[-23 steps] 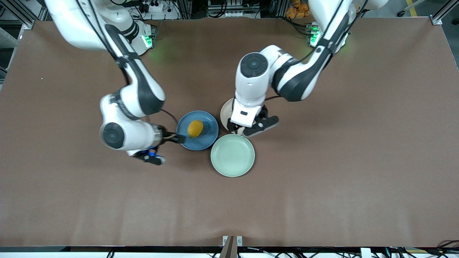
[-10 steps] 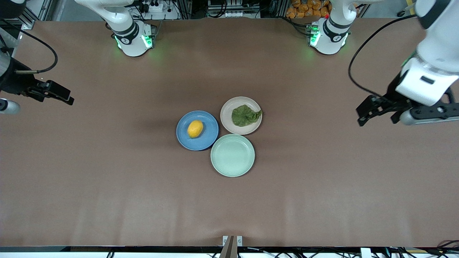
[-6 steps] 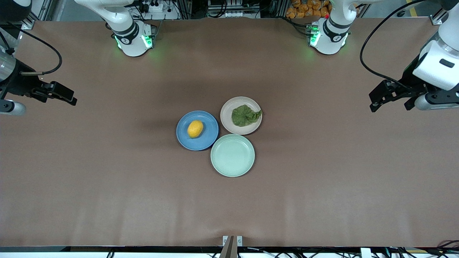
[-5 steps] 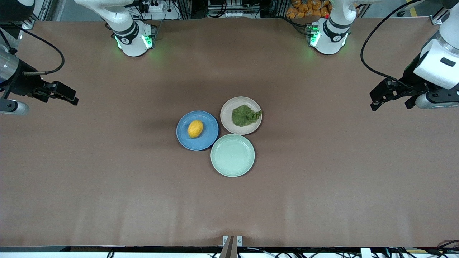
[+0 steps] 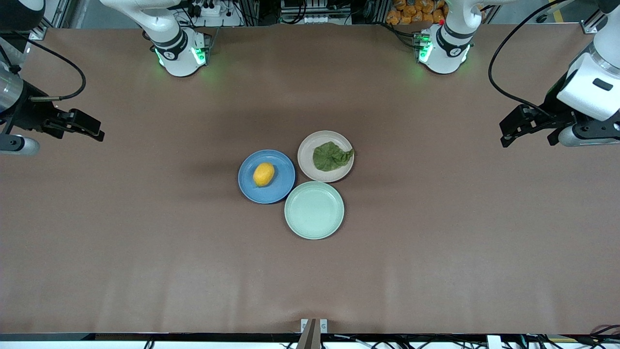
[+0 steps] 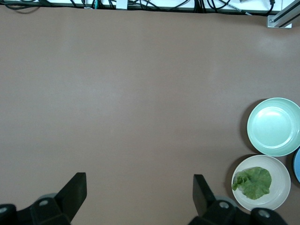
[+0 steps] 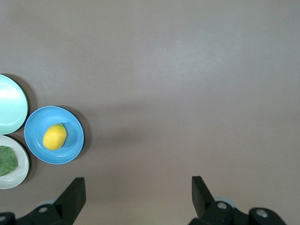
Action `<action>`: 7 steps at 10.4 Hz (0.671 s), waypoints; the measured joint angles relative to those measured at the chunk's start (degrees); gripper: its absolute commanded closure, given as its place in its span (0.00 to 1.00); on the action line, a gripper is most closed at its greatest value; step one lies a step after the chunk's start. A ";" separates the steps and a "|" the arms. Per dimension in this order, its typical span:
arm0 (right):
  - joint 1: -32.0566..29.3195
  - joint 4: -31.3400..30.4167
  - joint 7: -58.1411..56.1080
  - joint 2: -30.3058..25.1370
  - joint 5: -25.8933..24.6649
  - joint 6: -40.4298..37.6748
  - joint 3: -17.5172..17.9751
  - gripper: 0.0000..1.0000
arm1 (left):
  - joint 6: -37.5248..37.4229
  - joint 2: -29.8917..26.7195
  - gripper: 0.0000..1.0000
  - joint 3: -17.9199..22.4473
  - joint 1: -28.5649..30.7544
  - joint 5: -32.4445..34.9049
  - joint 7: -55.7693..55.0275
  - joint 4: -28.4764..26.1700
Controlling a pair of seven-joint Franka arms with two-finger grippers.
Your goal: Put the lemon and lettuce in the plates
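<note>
The yellow lemon (image 5: 263,174) lies in the blue plate (image 5: 280,191) at the table's middle; both show in the right wrist view, lemon (image 7: 54,136) and plate (image 7: 72,150). The dark green lettuce (image 5: 331,156) lies in the beige-pink plate (image 5: 307,157), also in the left wrist view, lettuce (image 6: 253,182) and plate (image 6: 277,197). My left gripper (image 5: 530,131) is open and empty, raised over the left arm's end of the table. My right gripper (image 5: 80,131) is open and empty, raised over the right arm's end.
An empty mint-green plate (image 5: 314,210) touches both other plates, nearer to the front camera. It shows in the left wrist view (image 6: 274,126) and partly in the right wrist view (image 7: 9,104). Bare brown table lies all around the plates.
Both arms have pulled away from the plates to their own ends of the table and now hold nearly still. The lemon and lettuce stay in their plates.
</note>
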 measured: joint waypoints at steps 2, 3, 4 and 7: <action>0.00 0.00 0.00 -0.01 -0.11 -0.82 0.00 0.00 | -2.15 0.00 0.00 0.09 0.02 0.00 0.47 -0.01; 0.00 0.00 0.00 -0.01 -0.24 -1.66 -0.01 0.00 | -2.52 -0.01 0.00 0.43 0.03 0.00 1.37 -0.01; 0.00 0.00 0.00 -0.02 -0.44 -1.93 -0.01 0.00 | -2.65 -0.01 0.00 1.36 0.07 -0.01 3.72 -0.01; 0.00 0.00 -0.03 -0.02 -0.77 -2.08 -0.03 0.00 | -2.73 -0.04 0.00 2.79 0.83 -0.23 7.03 -0.01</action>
